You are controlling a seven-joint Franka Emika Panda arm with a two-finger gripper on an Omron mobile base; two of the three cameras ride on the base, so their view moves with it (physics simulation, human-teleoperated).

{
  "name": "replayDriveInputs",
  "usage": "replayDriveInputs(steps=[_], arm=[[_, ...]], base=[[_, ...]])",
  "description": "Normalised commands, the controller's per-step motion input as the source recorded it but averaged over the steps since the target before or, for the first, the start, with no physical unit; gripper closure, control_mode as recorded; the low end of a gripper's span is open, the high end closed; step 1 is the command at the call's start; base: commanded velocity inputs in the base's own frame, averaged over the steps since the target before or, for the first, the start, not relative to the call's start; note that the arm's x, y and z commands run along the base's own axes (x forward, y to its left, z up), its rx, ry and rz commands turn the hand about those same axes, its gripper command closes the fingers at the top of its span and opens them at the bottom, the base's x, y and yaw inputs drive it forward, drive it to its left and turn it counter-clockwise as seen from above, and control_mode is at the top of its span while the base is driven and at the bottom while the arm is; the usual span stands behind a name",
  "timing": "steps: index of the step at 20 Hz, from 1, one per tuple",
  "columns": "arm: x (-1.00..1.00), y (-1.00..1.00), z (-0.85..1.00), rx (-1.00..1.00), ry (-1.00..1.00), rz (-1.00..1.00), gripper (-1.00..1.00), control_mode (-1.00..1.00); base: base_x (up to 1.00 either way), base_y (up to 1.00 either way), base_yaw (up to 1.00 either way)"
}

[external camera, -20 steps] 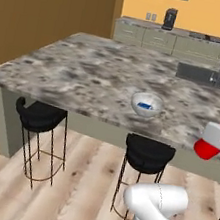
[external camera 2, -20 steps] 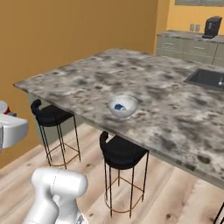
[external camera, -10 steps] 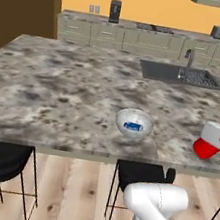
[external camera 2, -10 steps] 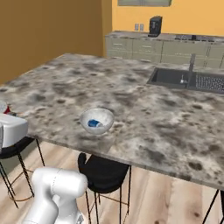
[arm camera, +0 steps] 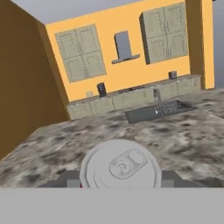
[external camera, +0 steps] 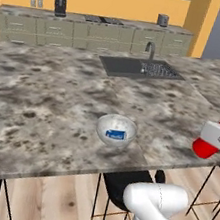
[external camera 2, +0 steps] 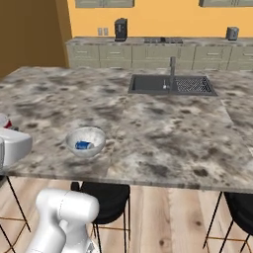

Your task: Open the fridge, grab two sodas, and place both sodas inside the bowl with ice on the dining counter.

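Gripper: at the right edge of the left base view (external camera: pixel 219 138) its white body covers part of the red can; the hand view shows dark finger tips on either side of the can top, so it is closed around the can.
Red soda can: a red curve (external camera: pixel 205 148) shows below the gripper in the left base view; a sliver of red (external camera 2: pixel 4 120) shows at the left edge of the right base view; the hand view alone shows its silver top with pull tab (arm camera: pixel 121 168), bottom centre.
Bowl with ice: on the counter near its front edge, lower centre of the left base view (external camera: pixel 116 131), lower left of the right base view (external camera 2: pixel 86 142); well apart from the gripper.
Blue soda can: lies inside the bowl (external camera: pixel 115 133), seen as a blue patch in both base views (external camera 2: pixel 83 145).
Dining counter: mottled granite slab (external camera: pixel 49 91) across the middle of every view.
Sink and faucet: dark inset basin (external camera: pixel 139 68) with upright faucet (external camera 2: pixel 172 69), upper centre.
Stools: black seats below the counter's front edge (external camera 2: pixel 105 195).
Far wall: beige cabinets (external camera 2: pixel 148 54) under a yellow wall; the hand view adds upper cabinets (arm camera: pixel 82 53) and a range hood (arm camera: pixel 124 47).
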Motion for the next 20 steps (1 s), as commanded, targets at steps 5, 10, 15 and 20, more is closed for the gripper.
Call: replayDriveInputs(steps=[5, 10, 15, 20], arm=[[0.8, 0.13, 0.0, -0.01, 0.23, -0.12, 1.0, -1.0], [1.0, 0.0, -0.15, -0.01, 0.36, 0.16, 1.0, -1.0], [0.98, 0.0, -0.39, -0.08, 0.31, 0.3, 1.0, -1.0], [0.61, 0.29, -0.59, -0.24, 0.31, 0.26, 1.0, -1.0]], base=[[0.2, 0.08, -0.06], [0.0, 0.0, 0.0], [0.0, 0.0, 0.0], [0.0, 0.0, 0.0]])
